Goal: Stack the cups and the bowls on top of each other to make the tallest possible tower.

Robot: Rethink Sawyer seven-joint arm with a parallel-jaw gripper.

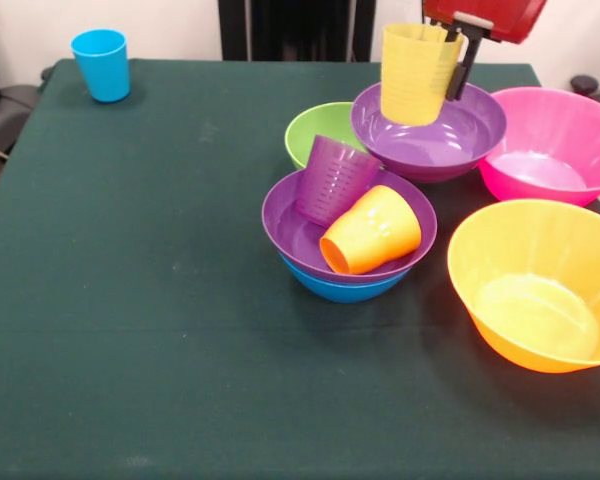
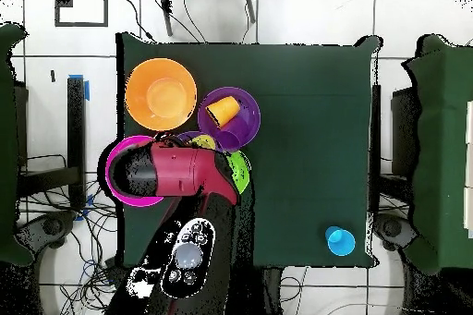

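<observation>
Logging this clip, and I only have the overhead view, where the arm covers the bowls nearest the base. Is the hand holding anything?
Observer: Yes. The hand pinches the rim of an upright yellow tapered plastic cup.
Operator: Over what?
Observer: Over the glossy purple plastic bowl beside the green plastic bowl; I cannot tell whether they touch.
Operator: Does the other purple bowl, holding the orange plastic cup, sit on the table?
Observer: No, it nests in a blue plastic bowl.
</observation>
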